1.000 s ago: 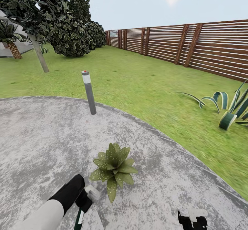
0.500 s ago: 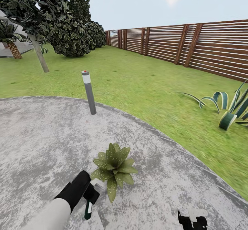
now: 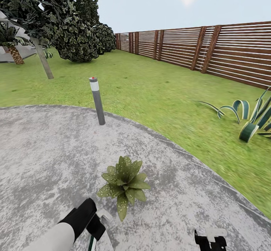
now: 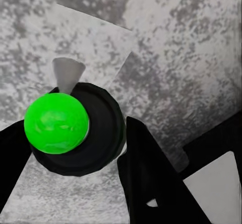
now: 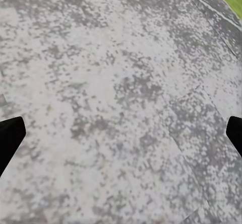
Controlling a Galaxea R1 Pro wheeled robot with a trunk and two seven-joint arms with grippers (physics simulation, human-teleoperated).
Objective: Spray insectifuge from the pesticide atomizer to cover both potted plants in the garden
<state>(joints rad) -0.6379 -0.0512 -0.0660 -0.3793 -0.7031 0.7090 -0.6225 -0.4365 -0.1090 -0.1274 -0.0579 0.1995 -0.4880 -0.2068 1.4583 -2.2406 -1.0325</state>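
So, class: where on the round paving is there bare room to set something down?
Bare paving lies between the bollard and the potted plant, and right of the plant toward the lawn. It is crowded by the left tool.

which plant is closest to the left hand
The small speckled green rosette plant on the grey paving, right beside the left hand; the striped curling-leaf plant stands far off in grass.

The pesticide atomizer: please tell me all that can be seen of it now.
The slim dark green pesticide atomizer with a white band hangs near the bottom edge of the head view, below the left claw, beside the speckled-leaf potted plant. Little of it shows there. In the left wrist view it is seen end-on: a round black end with a glossy bright green ball on it, held between the claw's two black fingers, above the grey mottled paving. It looks like plastic.
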